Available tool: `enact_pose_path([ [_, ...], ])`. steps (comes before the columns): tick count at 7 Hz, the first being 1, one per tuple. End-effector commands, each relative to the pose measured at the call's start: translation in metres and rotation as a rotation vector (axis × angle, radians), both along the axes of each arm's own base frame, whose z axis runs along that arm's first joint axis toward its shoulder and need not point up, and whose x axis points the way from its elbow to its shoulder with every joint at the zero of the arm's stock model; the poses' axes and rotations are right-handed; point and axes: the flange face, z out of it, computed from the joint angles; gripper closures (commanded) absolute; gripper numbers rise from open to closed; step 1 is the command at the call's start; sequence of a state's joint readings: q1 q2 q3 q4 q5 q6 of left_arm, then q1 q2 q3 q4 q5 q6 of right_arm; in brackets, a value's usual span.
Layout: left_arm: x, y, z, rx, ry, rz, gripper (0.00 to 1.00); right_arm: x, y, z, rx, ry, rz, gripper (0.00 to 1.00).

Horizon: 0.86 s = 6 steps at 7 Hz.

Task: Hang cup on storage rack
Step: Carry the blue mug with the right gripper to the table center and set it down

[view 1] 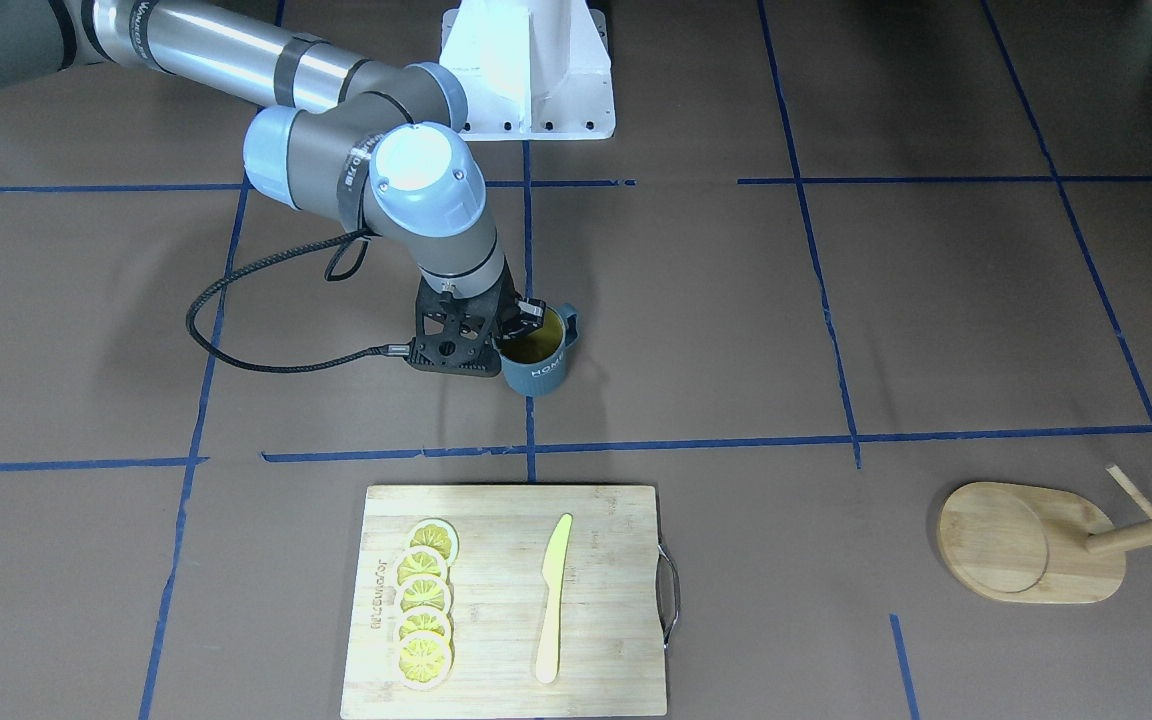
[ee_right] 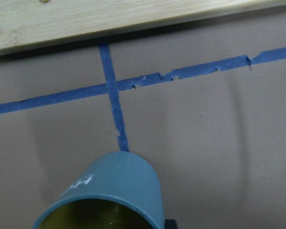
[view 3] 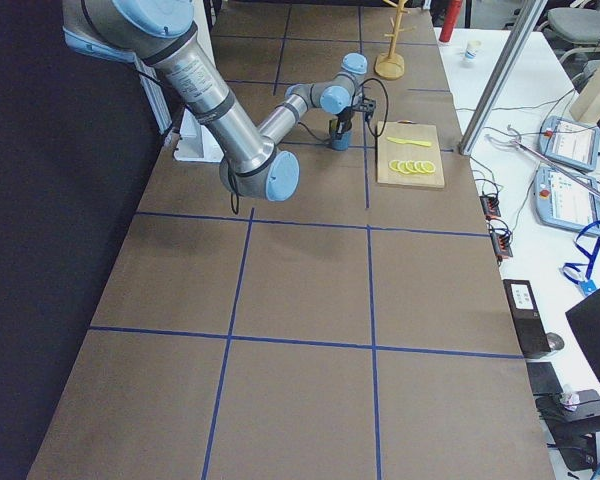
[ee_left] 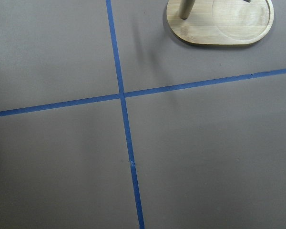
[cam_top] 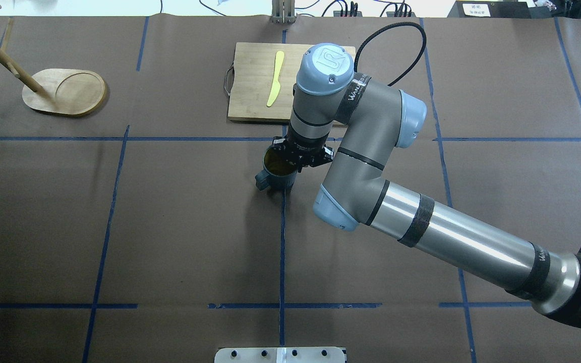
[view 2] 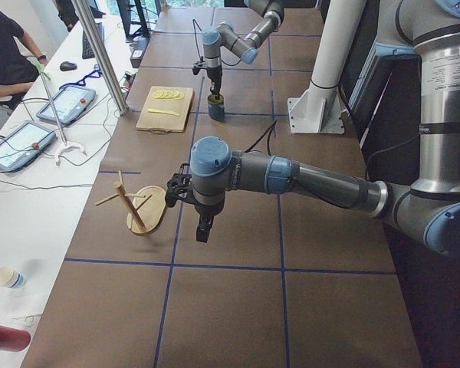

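The dark blue-grey cup with a yellow inside and white "HOME" lettering is at the table's middle, handle toward the robot. My right gripper is shut on its rim, with one finger inside the cup. The cup also shows in the overhead view and, very close, in the right wrist view. I cannot tell whether it rests on the table. The bamboo storage rack stands far off on my left side. My left gripper hovers near the rack; I cannot tell whether it is open or shut.
A bamboo cutting board lies just beyond the cup, with a yellow knife and several lemon slices on it. The rack's base shows at the top of the left wrist view. Blue tape lines cross the brown table.
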<state>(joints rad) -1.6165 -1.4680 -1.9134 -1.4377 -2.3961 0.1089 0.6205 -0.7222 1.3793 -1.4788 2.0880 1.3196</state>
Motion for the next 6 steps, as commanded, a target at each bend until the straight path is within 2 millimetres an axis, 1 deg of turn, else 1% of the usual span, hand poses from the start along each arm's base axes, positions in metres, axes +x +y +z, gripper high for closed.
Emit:
enact_pose_path([
  [1,0.025,-0.01,-0.01,0.041,-0.001,0.055,0.0,-0.006,0.004,0.003,0.009,0.009,-0.006,0.18],
  [2,0.059,-0.019,-0.023,0.139,0.003,0.129,0.0,0.002,0.006,-0.012,0.037,-0.012,0.01,0.0],
  [3,0.073,-0.022,-0.049,0.222,0.018,0.113,0.0,0.038,0.005,-0.034,0.069,-0.066,0.034,0.0],
  [4,0.093,-0.02,-0.084,0.263,0.046,0.078,0.0,0.093,0.015,-0.045,0.094,-0.108,0.064,0.0],
  [5,0.163,-0.026,-0.137,0.397,0.111,0.169,0.0,0.165,0.025,-0.036,0.106,-0.159,0.099,0.0],
  [6,0.224,-0.044,-0.195,0.443,0.123,0.159,0.0,0.223,0.026,-0.003,0.064,-0.169,0.122,0.0],
])
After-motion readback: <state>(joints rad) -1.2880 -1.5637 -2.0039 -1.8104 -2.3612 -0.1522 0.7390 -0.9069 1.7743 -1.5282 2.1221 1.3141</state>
